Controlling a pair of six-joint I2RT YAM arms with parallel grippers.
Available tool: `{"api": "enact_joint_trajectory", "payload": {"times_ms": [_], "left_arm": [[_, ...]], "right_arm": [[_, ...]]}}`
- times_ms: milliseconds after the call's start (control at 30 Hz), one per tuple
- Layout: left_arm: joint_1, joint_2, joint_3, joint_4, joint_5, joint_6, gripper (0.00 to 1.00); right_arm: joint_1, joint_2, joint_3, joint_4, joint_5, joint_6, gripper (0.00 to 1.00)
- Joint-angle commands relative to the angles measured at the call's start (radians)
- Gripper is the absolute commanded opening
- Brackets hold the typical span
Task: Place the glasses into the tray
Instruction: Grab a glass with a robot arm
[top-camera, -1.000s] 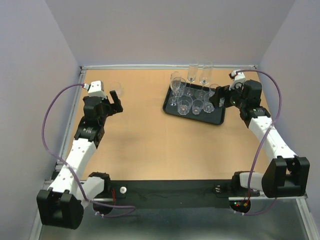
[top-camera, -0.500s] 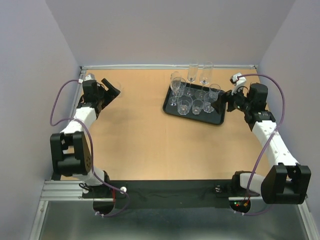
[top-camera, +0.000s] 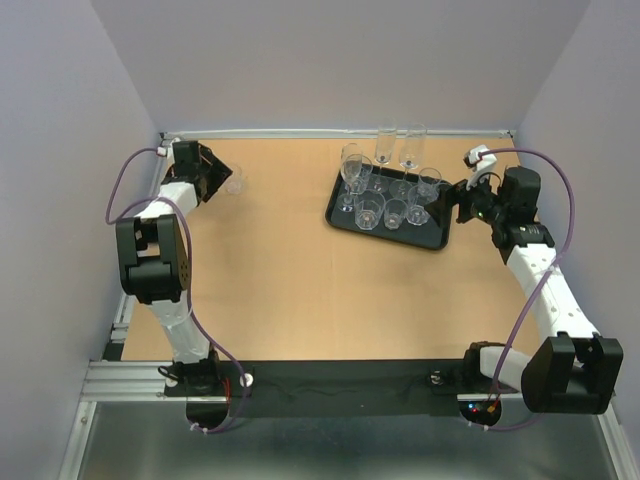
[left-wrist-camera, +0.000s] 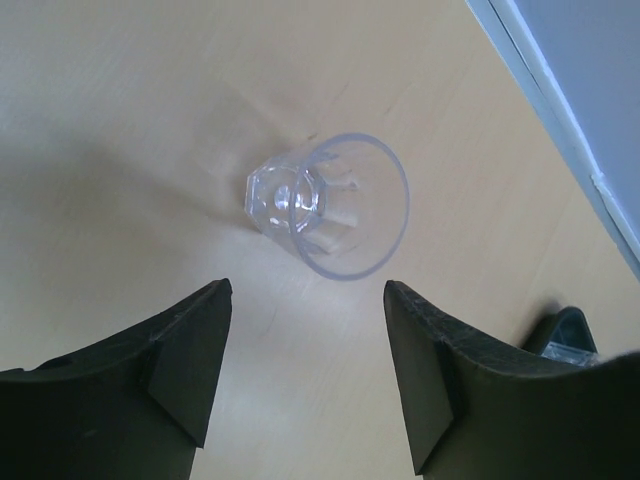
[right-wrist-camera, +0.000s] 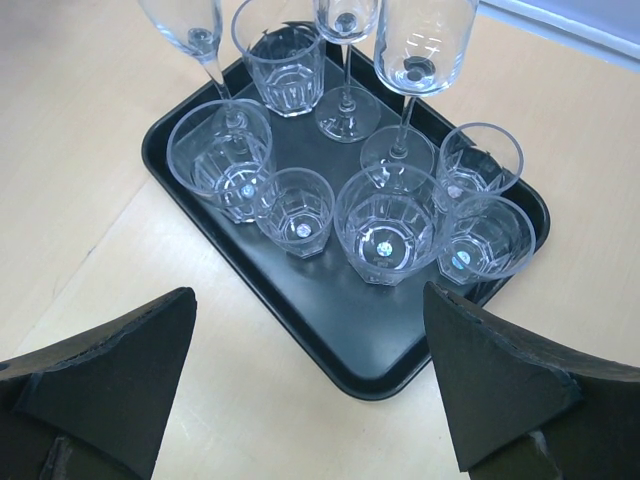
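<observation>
Tabletop (top-camera: 280, 290), light wood, carrying everything listed.

Tray (right-wrist-camera: 340, 330), flat black with a low rim, at the far right of the tabletop. It holds a close cluster of clear glasses.

Right gripper (right-wrist-camera: 308, 300), just beside the tray's right end. Its fingers are spread wide and hold nothing, and the cluster shows between them in the wrist view.

Left gripper (left-wrist-camera: 305, 300), near the far left corner. Its fingers are likewise parted and hold nothing.

Stemmed glasses (right-wrist-camera: 420, 45), three, upright along the tray's far side.

Tumblers (right-wrist-camera: 385, 220), six, upright on the tray, several with rims touching or nearly so.

Lone tumbler (left-wrist-camera: 330, 205), upright on bare wood near the far left corner, well apart from the tray. It sits just beyond the left fingertips, touching neither.
</observation>
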Motion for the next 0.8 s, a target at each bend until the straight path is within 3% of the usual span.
{"api": "enact_joint_trajectory", "payload": {"times_ms": [0, 233, 500, 600, 767], "left_arm": [[0.022, 0.022, 0.082, -0.02, -0.037, -0.006, 0.7], [0.025, 0.09, 0.17, -0.064, -0.031, 0.016, 0.54], [0.025, 0.134, 0.202, -0.073, -0.005, 0.037, 0.45], [0.025, 0.142, 0.207, -0.079, 0.001, 0.048, 0.34], [0.025, 0.137, 0.202, -0.083, 0.004, 0.077, 0.06]], "right_arm": [[-0.014, -0.017, -0.016, 0.021, -0.003, -0.015, 1.0], [-0.023, -0.017, -0.017, 0.02, -0.007, -0.014, 1.0], [-0.035, -0.016, -0.017, 0.02, -0.013, -0.007, 1.0], [-0.037, -0.016, -0.017, 0.02, -0.015, -0.007, 1.0], [-0.042, -0.016, -0.016, 0.02, -0.021, -0.007, 1.0]]}}
